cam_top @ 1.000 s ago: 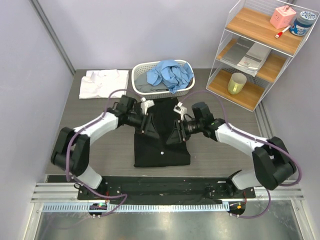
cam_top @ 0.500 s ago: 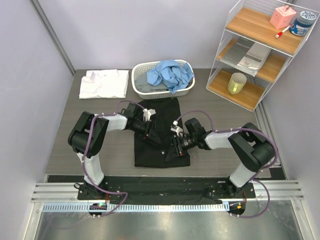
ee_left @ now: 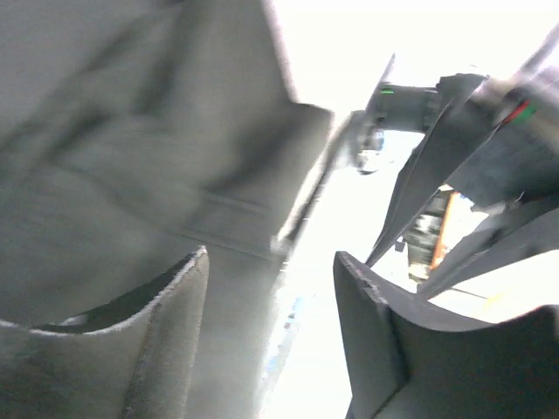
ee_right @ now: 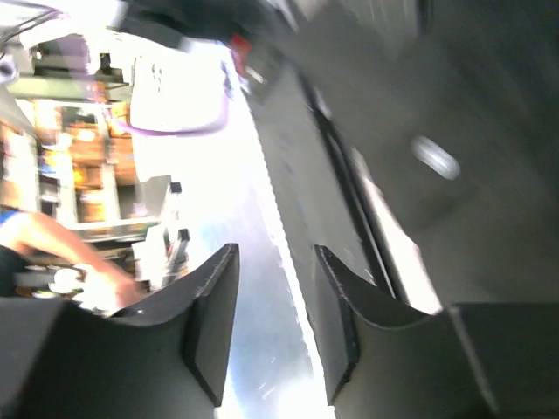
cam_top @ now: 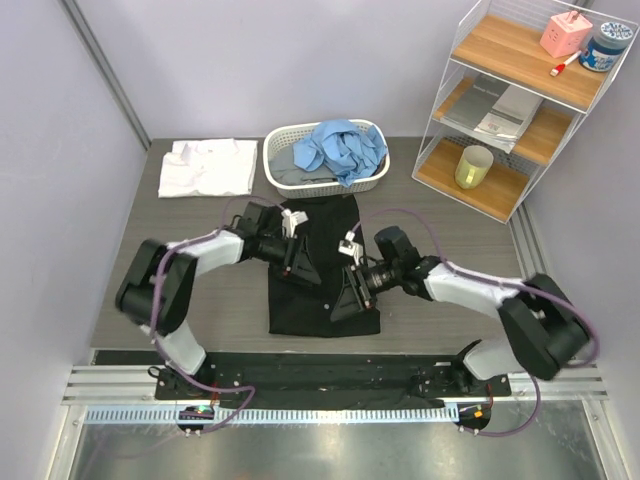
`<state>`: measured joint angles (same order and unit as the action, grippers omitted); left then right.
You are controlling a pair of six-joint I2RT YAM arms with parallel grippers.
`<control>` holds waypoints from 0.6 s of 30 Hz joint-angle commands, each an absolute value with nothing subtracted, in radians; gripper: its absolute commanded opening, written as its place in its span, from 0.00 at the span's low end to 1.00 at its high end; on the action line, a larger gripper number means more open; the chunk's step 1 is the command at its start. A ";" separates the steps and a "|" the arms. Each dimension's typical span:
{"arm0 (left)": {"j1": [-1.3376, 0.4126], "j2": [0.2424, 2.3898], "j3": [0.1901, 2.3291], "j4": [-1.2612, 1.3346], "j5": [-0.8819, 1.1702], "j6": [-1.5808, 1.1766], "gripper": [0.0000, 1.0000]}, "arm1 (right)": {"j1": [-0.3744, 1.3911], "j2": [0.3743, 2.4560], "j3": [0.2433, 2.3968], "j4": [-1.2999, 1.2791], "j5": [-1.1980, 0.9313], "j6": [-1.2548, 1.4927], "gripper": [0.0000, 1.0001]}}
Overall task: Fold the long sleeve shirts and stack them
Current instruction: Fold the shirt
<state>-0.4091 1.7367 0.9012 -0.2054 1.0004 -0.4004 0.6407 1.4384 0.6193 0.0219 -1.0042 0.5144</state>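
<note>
The black long sleeve shirt [cam_top: 312, 312] lies flat in the middle of the table, folded into a narrow upright rectangle. My left gripper [cam_top: 292, 262] sits low over its left half, jaws open and empty [ee_left: 271, 340]; blurred dark cloth [ee_left: 105, 175] fills that view's left. My right gripper [cam_top: 345, 295] sits low over the shirt's right half, open and empty [ee_right: 275, 332]; dark cloth with a small white button [ee_right: 434, 157] shows to its right. A folded white shirt [cam_top: 208, 167] lies at the back left. A light blue shirt [cam_top: 340, 148] is bunched in the basket.
The white slatted basket [cam_top: 283, 139] stands at the back centre, touching the black shirt's far end. A wire shelf rack [cam_top: 500, 190] with wooden boards stands at the back right, holding a yellow cup [cam_top: 473, 167], papers and small items.
Both grippers have moved toward the near side, lower over the black shirt. The left arm's elbow has swung in and out again. The shirt's outline is unchanged.
</note>
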 commanded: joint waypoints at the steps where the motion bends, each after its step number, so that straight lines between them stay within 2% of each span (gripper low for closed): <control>1: -0.374 1.484 0.862 -0.233 1.080 -0.397 0.63 | 0.598 1.278 0.732 -0.147 -0.983 0.408 0.48; 4: -0.373 1.382 0.790 -0.151 1.071 -0.548 0.66 | 0.572 1.314 0.715 -0.137 -0.947 0.400 0.53; 7: -0.373 1.358 0.674 -0.036 1.072 -0.732 0.69 | 0.568 1.402 0.698 -0.048 -0.925 0.437 0.52; 10: -0.373 1.370 0.563 0.102 1.075 -0.898 0.67 | 0.574 1.465 0.680 0.073 -0.937 0.534 0.43; 14: -0.374 1.361 0.480 0.163 1.031 -1.020 0.61 | 0.580 1.549 0.652 0.140 -0.943 0.598 0.40; 18: -0.368 1.342 0.391 -0.007 0.910 -1.005 0.54 | 0.581 1.591 0.582 0.211 -0.925 0.649 0.40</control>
